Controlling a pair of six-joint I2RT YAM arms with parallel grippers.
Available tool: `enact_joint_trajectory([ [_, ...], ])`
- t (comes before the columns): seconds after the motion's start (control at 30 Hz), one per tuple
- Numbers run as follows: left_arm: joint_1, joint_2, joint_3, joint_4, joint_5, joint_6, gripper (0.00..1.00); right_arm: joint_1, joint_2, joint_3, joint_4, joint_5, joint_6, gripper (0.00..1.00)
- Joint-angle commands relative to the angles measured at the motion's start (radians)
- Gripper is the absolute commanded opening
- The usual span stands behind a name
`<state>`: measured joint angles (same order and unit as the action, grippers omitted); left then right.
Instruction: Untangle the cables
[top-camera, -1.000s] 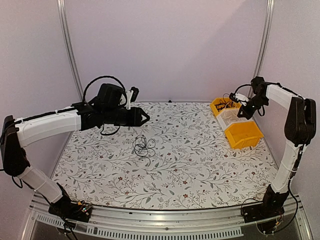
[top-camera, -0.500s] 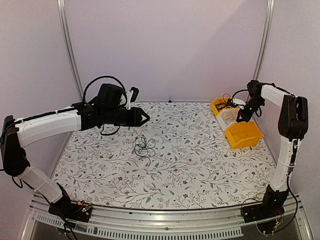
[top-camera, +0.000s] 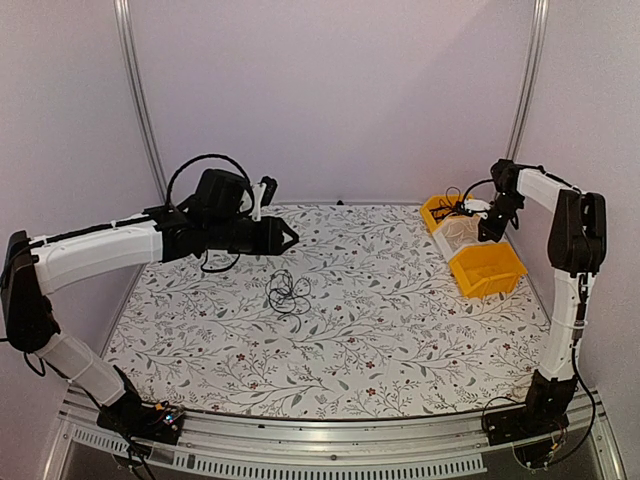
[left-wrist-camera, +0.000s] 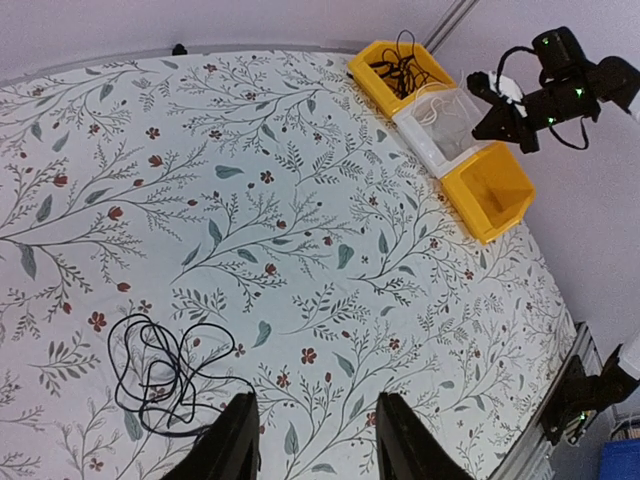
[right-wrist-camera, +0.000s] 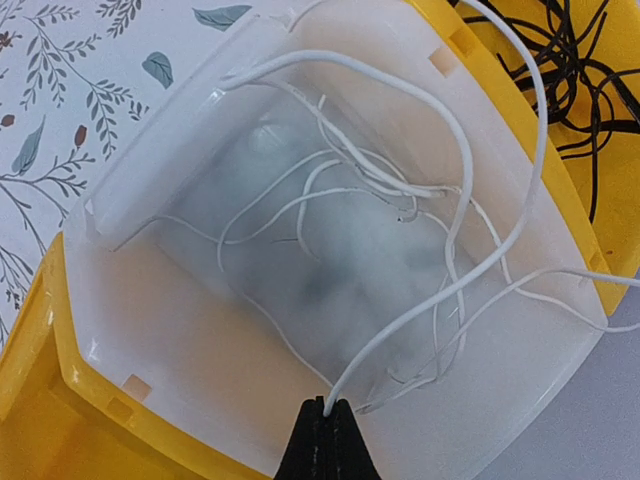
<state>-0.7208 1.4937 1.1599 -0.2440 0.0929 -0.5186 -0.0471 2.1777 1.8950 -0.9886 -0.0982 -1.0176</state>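
A loose bunch of thin black cables (top-camera: 288, 292) lies on the floral table, at the lower left in the left wrist view (left-wrist-camera: 155, 370). My left gripper (top-camera: 290, 237) hangs above and behind the bunch, open with nothing between its fingers (left-wrist-camera: 315, 400). More black cables (right-wrist-camera: 580, 60) fill the far yellow bin (top-camera: 437, 210). My right gripper (top-camera: 488, 230) hovers over the white bin (right-wrist-camera: 150, 150), shut on the end of a white cable (right-wrist-camera: 430, 320) that loops up out of that bin. Several other white strands lie inside it.
Three bins stand in a row at the back right: the far yellow one, the white one (top-camera: 455, 232) and a near yellow one (top-camera: 487, 270) with nothing visible in it. The floral cloth (top-camera: 380, 330) covers the table up to the walls.
My right arm has moved slightly, bringing its gripper a little lower over the white bin. The left arm and the black bunch have not moved.
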Motion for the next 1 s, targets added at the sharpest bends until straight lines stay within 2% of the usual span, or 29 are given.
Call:
enact_joint_trajectory([
  [0.0,-0.007,-0.011,-0.023,0.009,-0.007,-0.016,0.43,-0.004,0.034,0.022,0.028,0.054,-0.060,0.00],
  [0.17,-0.007,-0.019,-0.022,0.005,-0.012,-0.013,0.43,-0.004,0.043,0.019,0.040,0.059,-0.059,0.04],
  [0.37,-0.006,-0.028,-0.024,-0.005,-0.024,-0.002,0.43,-0.004,-0.032,0.062,-0.028,0.048,-0.061,0.29],
  [0.5,-0.005,-0.025,-0.036,0.008,-0.018,0.001,0.43,-0.004,-0.104,0.132,-0.114,0.060,-0.110,0.39],
  [0.63,-0.004,-0.009,-0.033,0.015,-0.010,0.010,0.43,-0.004,-0.130,0.228,-0.169,0.117,-0.178,0.43],
  [0.73,0.003,0.002,-0.024,0.014,-0.005,0.017,0.43,-0.005,-0.133,0.292,-0.150,0.120,-0.181,0.48],
  [0.83,0.012,0.014,-0.012,0.013,0.001,0.019,0.43,-0.005,-0.144,0.281,-0.065,0.108,-0.111,0.48],
  [0.97,0.039,0.061,0.022,-0.059,-0.019,-0.001,0.44,-0.005,-0.155,0.245,0.040,0.038,0.038,0.44],
])
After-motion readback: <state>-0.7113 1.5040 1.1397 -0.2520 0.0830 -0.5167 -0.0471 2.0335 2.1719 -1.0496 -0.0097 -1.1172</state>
